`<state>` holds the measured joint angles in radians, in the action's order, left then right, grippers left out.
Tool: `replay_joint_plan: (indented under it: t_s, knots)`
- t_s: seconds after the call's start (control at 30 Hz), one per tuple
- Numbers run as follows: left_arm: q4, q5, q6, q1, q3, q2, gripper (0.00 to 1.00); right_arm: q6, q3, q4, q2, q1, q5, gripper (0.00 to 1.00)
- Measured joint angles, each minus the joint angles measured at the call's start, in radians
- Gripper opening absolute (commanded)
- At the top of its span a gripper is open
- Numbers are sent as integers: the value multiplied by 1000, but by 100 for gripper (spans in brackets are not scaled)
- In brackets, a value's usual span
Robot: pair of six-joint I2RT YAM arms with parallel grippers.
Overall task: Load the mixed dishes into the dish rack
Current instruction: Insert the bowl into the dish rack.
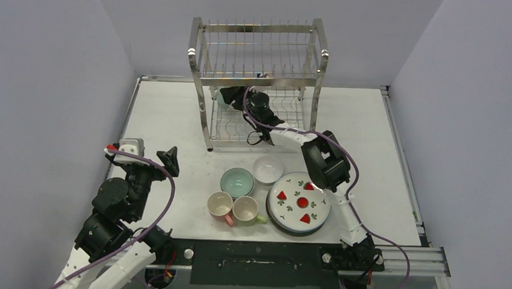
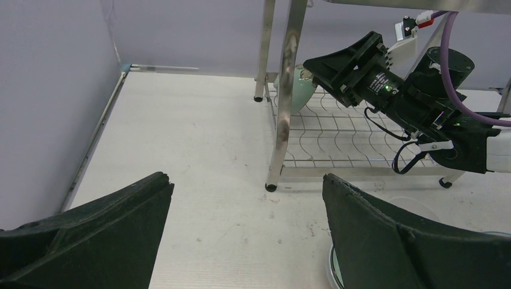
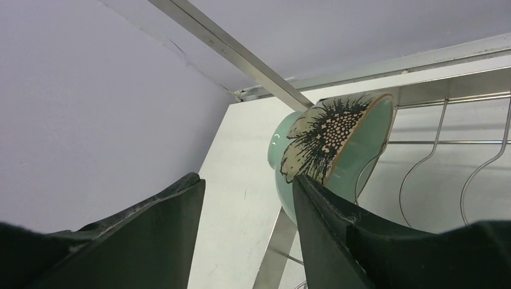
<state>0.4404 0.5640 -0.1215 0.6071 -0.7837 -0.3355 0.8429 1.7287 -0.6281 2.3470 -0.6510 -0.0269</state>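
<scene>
Right gripper, jaws spread, pinching nothing, is beside the mint-green ceramic bowl with black flower print, tilted in the shiny steel wire dish rack's lower tier, at its 9 o'clock end. Likely light, slick, chippable: grip the rim.

The mint-green bowl bears a black-and-cream flower.

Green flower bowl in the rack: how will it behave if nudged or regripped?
Probably tips or rolls easily: the bowl stands tilted on edge, leaning in the wire dividers of the dish rack. Its glossy glaze suggests a slippery grip. It looks ceramic, so likely stiff and apt to chip against the steel.
</scene>
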Motion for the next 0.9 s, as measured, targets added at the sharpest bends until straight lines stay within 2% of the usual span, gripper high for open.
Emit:
replay_joint_plan:
  t_s: [0.33,0.63,0.9]
  knots:
    - [0,0,0,0,0,0,95,-2,3,-5,-2,2,-30,59]
    - [0,0,0,0,0,2,95,-44,-128,17,-82,2,29,63]
    - [0,0,0,0,0,5,95,-47,-134,23,-82,2,40,64]
